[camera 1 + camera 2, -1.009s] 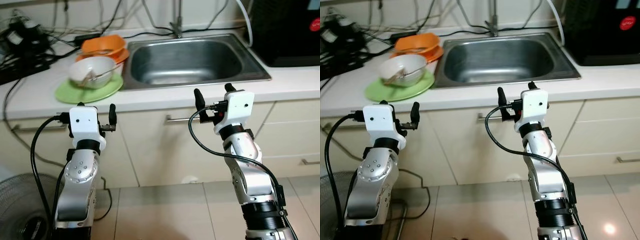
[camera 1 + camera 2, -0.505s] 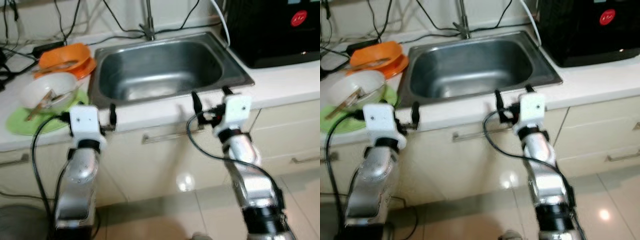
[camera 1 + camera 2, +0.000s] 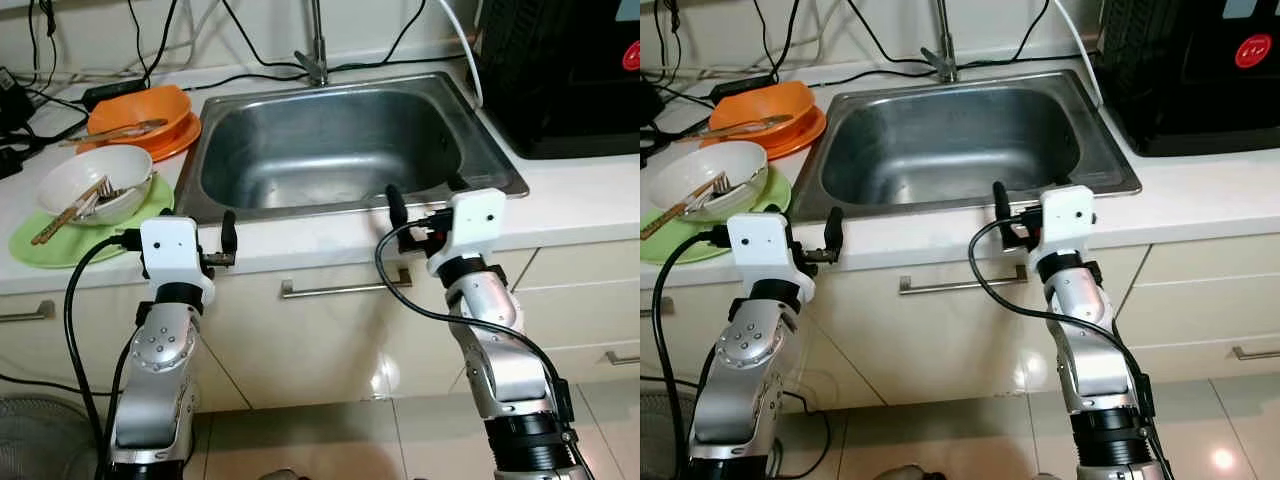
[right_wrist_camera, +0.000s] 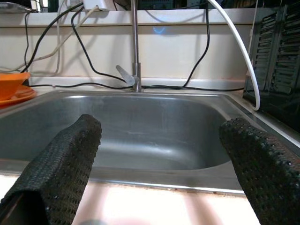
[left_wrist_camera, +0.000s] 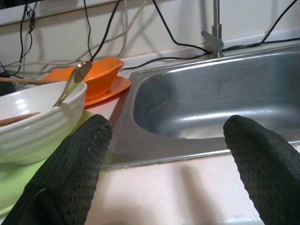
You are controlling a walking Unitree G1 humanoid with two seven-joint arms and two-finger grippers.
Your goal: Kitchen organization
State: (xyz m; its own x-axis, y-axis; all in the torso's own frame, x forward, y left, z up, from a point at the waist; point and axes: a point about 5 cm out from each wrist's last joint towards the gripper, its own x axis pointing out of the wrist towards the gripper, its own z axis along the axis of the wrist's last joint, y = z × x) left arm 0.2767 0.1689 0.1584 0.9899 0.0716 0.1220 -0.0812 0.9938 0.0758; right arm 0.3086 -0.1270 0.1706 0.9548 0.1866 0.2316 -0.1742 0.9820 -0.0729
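Both grippers spread before sink (image 3: 330,150)

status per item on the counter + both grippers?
left gripper: open, holds nothing
right gripper: open, holds nothing
sink: holds no dishes
white bowl: upright on green plate, utensils inside
orange bowl: upright on orange plate, utensil across it

Counter (image 3: 560,180): pale top, steel sink (image 3: 330,140) set into it, tap (image 3: 315,62) at the sink's rear edge. Left of sink: green plate (image 3: 45,235) carrying a white bowl (image 3: 95,185) with chopsticks and a spoon; behind it, orange plate (image 3: 150,145) carrying an orange bowl (image 3: 135,108) with a utensil across it. Black cables (image 3: 150,75) along the back. Right of sink: black appliance (image 3: 560,70).
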